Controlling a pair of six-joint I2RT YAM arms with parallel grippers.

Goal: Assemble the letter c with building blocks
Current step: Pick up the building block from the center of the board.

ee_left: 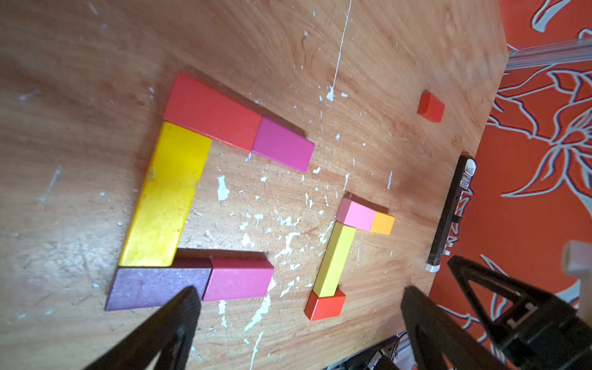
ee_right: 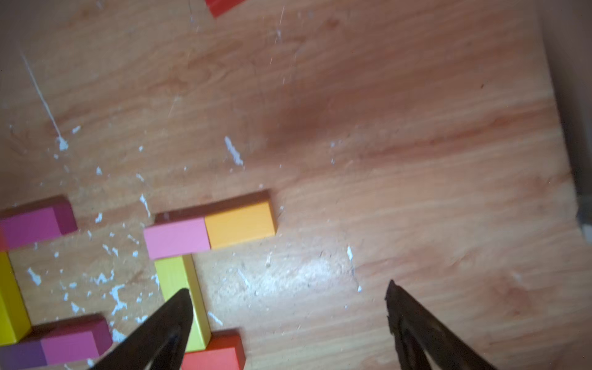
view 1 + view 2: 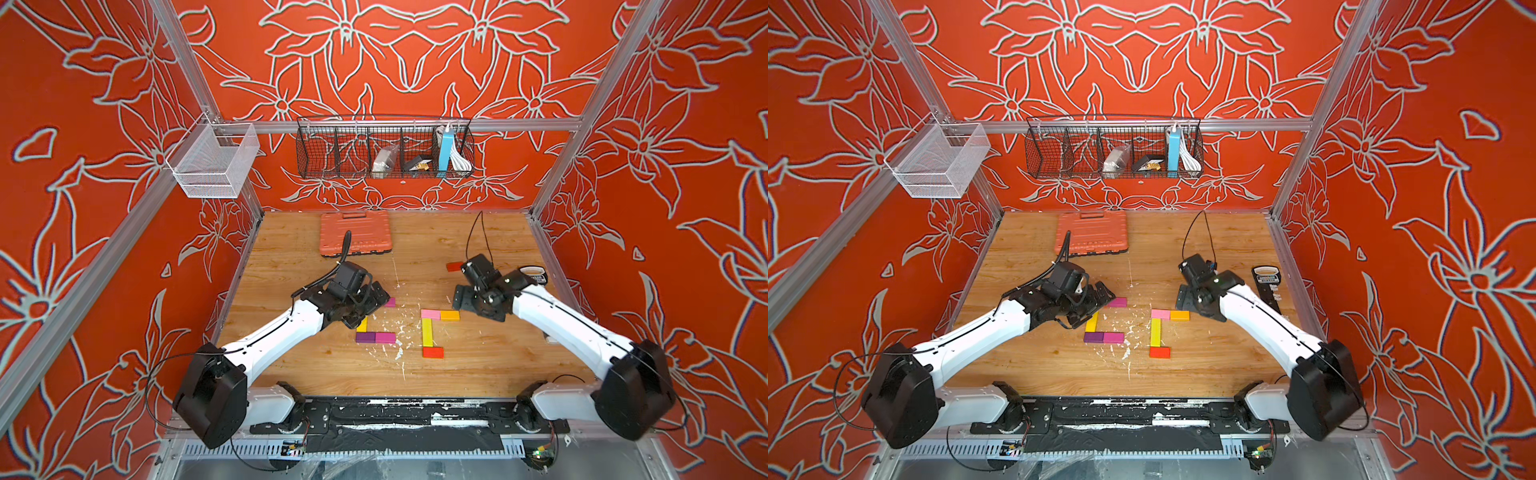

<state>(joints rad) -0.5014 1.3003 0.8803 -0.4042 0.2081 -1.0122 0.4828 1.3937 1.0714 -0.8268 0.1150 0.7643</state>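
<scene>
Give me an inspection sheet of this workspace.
Surface: wooden table, scuffed, with white flecks.
Job's things: left C of five blocks looks complete; right C has four; loose red block lies apart.
Clutter: orange case; black bar tool at the table edge.
Grippers: left gripper and right gripper open, empty.
Cables: black loop above right wrist.
Surroundings: floral walls; black wire basket and white mesh basket hung.

blocks [image 3: 427,332] ctr of table [image 3: 478,374], case [image 3: 365,228] behind

My left tool [image 1: 299,290] spread wide, empty, my right tool [image 2: 287,286] spread wide, empty, left arm [image 3: 282,328] and right arm [image 3: 552,320] reaching inward
</scene>
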